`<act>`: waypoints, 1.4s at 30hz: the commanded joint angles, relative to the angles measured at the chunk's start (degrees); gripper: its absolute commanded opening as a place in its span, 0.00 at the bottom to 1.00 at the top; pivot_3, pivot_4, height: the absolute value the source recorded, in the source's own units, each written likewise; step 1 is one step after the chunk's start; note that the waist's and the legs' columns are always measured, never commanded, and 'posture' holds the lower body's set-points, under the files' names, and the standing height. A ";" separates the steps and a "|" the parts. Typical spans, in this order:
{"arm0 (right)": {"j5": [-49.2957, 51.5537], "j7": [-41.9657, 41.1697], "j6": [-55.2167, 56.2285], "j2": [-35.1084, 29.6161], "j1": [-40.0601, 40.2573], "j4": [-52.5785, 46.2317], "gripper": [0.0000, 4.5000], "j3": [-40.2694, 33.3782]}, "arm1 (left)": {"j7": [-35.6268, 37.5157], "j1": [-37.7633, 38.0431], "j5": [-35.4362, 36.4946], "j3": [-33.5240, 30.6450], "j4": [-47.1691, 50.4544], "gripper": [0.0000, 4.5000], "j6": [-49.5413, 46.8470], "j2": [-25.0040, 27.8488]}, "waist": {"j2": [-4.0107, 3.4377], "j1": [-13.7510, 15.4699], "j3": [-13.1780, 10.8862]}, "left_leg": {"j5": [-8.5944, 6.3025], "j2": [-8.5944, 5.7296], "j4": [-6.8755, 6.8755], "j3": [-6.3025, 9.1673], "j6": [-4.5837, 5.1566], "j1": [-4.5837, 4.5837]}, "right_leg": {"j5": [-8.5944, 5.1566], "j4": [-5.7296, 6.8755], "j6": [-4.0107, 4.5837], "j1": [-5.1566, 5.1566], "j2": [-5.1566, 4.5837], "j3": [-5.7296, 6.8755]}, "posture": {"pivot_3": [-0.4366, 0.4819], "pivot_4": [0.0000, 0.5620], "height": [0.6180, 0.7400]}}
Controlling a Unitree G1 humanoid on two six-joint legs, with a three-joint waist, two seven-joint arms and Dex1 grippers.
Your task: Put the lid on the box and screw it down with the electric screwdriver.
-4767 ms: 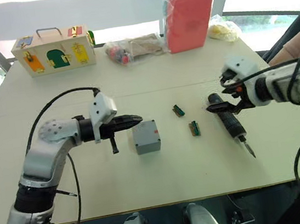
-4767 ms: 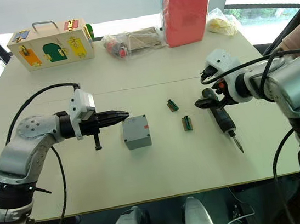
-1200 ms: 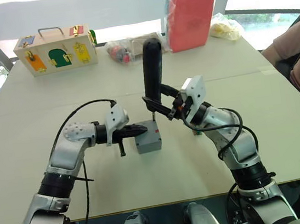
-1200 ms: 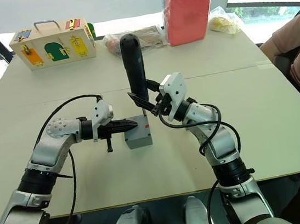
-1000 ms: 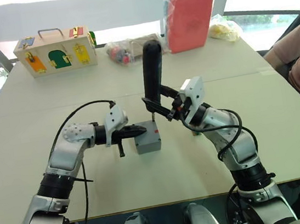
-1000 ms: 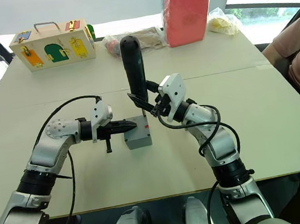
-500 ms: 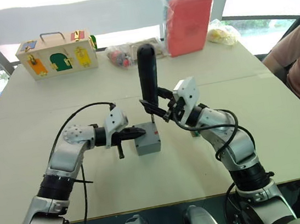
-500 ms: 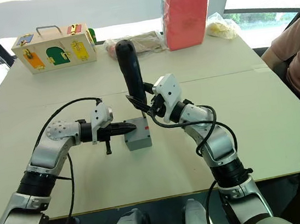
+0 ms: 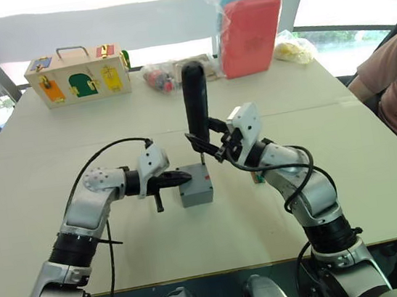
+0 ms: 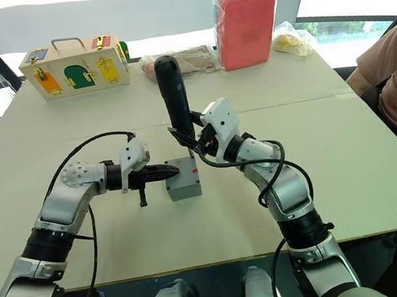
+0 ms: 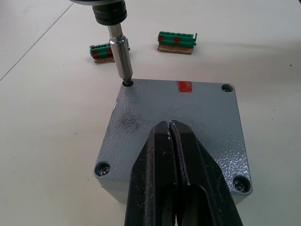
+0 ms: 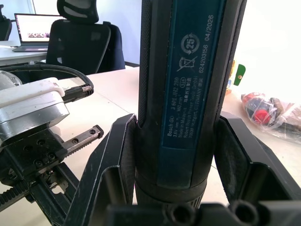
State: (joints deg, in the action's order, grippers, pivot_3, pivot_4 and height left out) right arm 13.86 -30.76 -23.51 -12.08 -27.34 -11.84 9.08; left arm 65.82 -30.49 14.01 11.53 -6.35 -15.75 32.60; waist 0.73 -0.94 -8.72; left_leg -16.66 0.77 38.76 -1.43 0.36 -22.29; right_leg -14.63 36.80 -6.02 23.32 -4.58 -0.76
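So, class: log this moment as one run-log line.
lid: on box | electric screwdriver: upright in right hand, bit in corner hole | left hand: shut, pressing on lid

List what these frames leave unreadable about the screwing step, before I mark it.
- Bit seating: in the left wrist view the electric screwdriver tip enters a corner hole of the lid; any screw there is hidden by the bit.
- Box contents: covered by the lid.
- Lid's near edge: hidden behind the shut left gripper.
- Right gripper: clamps the screwdriver; tool's tip cut off.
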 commanded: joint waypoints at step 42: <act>4.62 3.50 -5.80 1.65 -1.99 -6.80 0.41 -3.34 | 0.00 0.68 0.08 -1.18 4.07 0.00 -0.45 0.60 | 0.05 -0.09 0.53 | 0.06 0.07 -1.53 -0.02 -0.17 0.44 | -0.22 -0.83 0.51 -0.05 -0.65 0.04 | 0.48 0.27 0.92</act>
State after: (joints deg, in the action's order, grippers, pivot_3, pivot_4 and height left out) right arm 17.01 -27.73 -28.63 -10.83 -27.73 -15.77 6.73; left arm 65.90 -29.61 13.45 11.47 -3.81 -15.92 32.66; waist 0.78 -1.03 -8.19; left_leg -16.55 0.84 37.25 -1.45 0.13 -22.20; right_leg -14.84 36.03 -5.51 23.62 -5.22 -0.72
